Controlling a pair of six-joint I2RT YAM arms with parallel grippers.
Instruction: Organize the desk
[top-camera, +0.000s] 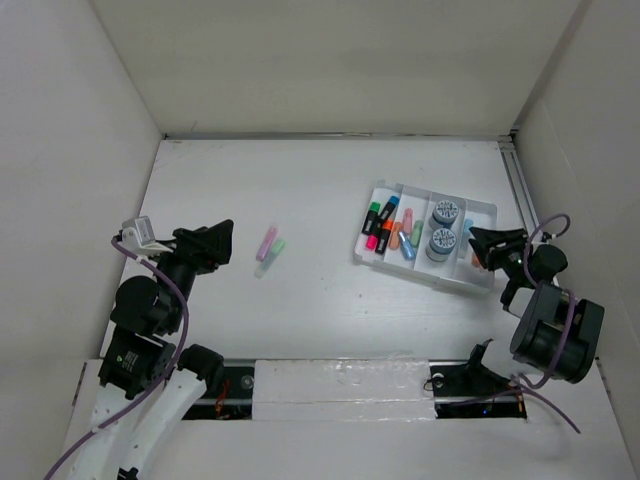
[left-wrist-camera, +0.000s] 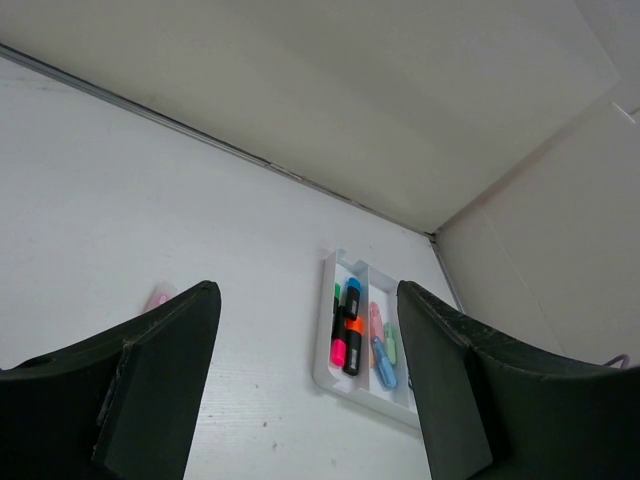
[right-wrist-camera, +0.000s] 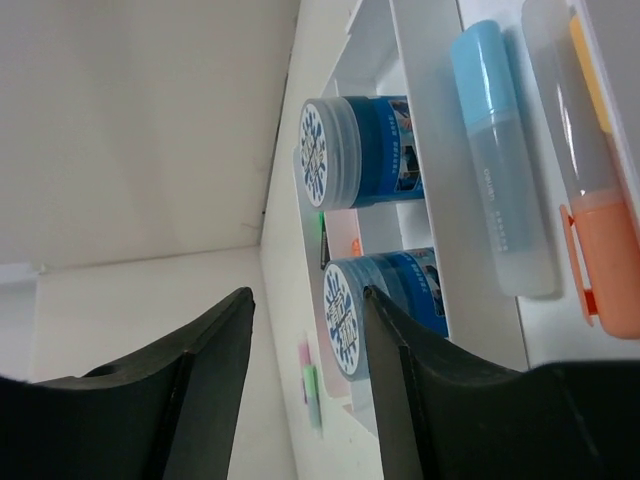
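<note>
We saw the matte white desk (top-camera: 330, 180) lying flat under a smooth plastic compartment tray (top-camera: 478, 209) holding two round blue tubs (top-camera: 445, 212). Stubby pink (top-camera: 266, 243) and green (top-camera: 278, 246) markers lay left of the tray. The left gripper (top-camera: 226, 240), farther left of the tray, was spread wide and empty. The right gripper (top-camera: 474, 247), at the tray's right end, also gaped with nothing between its fingers.

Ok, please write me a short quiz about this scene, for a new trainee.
1. True or false: both blue jars are inside the tray.
2. How many highlighters lie loose on the desk, outside the tray? A) one B) two C) four
3. Fill in: the left end effector is ____ (open or shut).

Key: 1 true; 2 B; 3 open.
</note>
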